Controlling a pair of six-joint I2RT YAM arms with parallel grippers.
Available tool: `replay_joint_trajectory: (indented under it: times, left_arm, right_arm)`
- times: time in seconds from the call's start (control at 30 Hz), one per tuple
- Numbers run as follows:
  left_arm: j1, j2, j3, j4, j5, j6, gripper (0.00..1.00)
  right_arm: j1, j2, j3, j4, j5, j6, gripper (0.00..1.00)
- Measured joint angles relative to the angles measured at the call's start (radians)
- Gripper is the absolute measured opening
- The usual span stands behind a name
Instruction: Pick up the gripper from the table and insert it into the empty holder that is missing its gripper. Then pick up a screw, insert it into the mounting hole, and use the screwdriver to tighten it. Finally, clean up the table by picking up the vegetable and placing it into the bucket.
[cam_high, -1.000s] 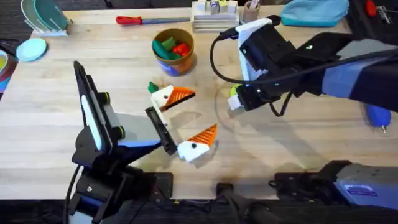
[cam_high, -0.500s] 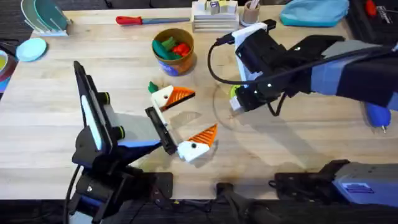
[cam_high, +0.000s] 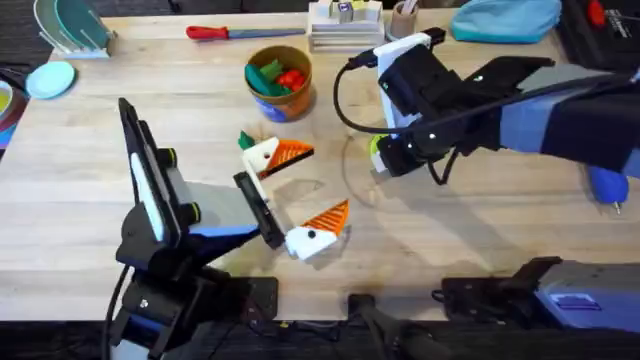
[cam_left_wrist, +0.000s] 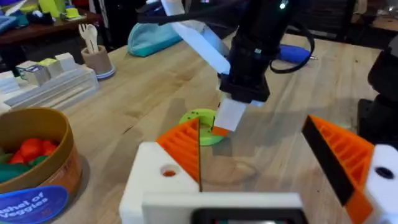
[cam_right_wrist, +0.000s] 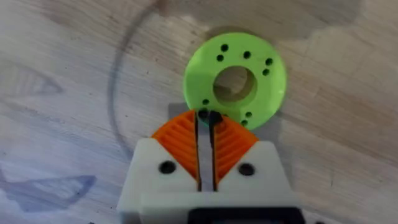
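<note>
Black arms, white claws (cam_right_wrist: 205, 140), orange ribbed pads (cam_left_wrist: 348, 152)

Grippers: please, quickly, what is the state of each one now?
Left gripper: open, holding nothing.
Right gripper: closed, tips at the edge of the lime-green disc; whether it pinches something small cannot be told.

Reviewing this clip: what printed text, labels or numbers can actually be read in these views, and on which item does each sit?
"...hel of Veggies", first word cut off: blue label on the bucket.
Blue label on the right arm's base: too blurred to read.
Small blocks on the white rack: markings unreadable.
</note>
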Motion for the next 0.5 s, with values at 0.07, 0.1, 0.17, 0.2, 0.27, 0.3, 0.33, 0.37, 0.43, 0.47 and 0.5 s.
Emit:
replay_joint_trajectory:
  times: [0.07, 0.1, 0.17, 0.2, 0.27, 0.3, 0.33, 0.37, 0.43, 0.47, 0.5]
  left_arm:
    - [0.0, 0.0, 0.0, 0.0, 0.0, 0.0, 0.993]
    - [0.0, 0.0, 0.0, 0.0, 0.0, 0.0, 0.993]
    - [0.0, 0.0, 0.0, 0.0, 0.0, 0.0, 0.993]
    - [0.0, 0.0, 0.0, 0.0, 0.0, 0.0, 0.993]
    - [0.0, 0.0, 0.0, 0.0, 0.0, 0.0, 0.993]
    - [0.0, 0.0, 0.0, 0.0, 0.0, 0.0, 0.993]
    - [0.0, 0.0, 0.0, 0.0, 0.0, 0.0, 0.993]
    - [0.0, 0.0, 0.0, 0.0, 0.0, 0.0, 0.993]
    - [0.0, 0.0, 0.0, 0.0, 0.0, 0.0, 0.993]
    - [0.0, 0.0, 0.0, 0.0, 0.0, 0.0, 0.992]
    - [0.0, 0.0, 0.0, 0.0, 0.0, 0.0, 0.993]
  right_arm:
    - [0.0, 0.0, 0.0, 0.0, 0.0, 0.0, 0.131]
    - [0.0, 0.0, 0.0, 0.0, 0.0, 0.003, 0.166]
    - [0.0, 0.0, 0.0, 0.004, 0.0, 0.003, 0.273]
    - [0.0, 0.0, 0.0, 0.01, 0.0, 0.003, 0.29]
    - [0.0, 0.0, 0.0, 0.026, 0.0, 0.003, 0.295]
    - [0.0, 0.0, 0.0, 0.03, 0.0, 0.004, 0.295]
    - [0.0, 0.0, 0.0, 0.031, 0.0, 0.004, 0.295]
    - [0.0, 0.0, 0.0, 0.032, 0.0, 0.003, 0.295]
    - [0.0, 0.0, 0.0, 0.033, 0.0, 0.003, 0.287]
    - [0.0, 0.0, 0.0, 0.033, 0.0, 0.004, 0.283]
    - [0.0, 0.0, 0.0, 0.033, 0.0, 0.003, 0.279]
